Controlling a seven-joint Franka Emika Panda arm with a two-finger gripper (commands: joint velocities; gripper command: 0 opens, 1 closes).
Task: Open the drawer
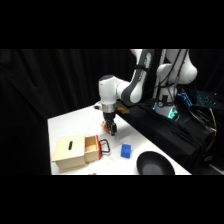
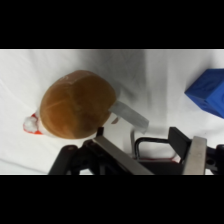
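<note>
In the side view the light-wood box (image 1: 69,152) stands near the table's front left. Its drawer (image 1: 93,149) is partly slid out toward the right, and the red-orange front carries a black loop handle (image 1: 104,146). My gripper (image 1: 112,130) hangs just behind and above that handle. In the wrist view the handle (image 2: 152,146) shows low between my fingers (image 2: 131,115), which stand apart with nothing in them. The gripper (image 2: 170,131) is open. A brown ball (image 2: 75,105) lies close beside the left finger.
A small blue cube (image 1: 125,150) sits right of the handle, also seen in the wrist view as the blue cube (image 2: 207,92). A black pan (image 1: 155,164) rests at the front right. A small red-and-white object (image 2: 31,124) lies against the ball's left side in the wrist view.
</note>
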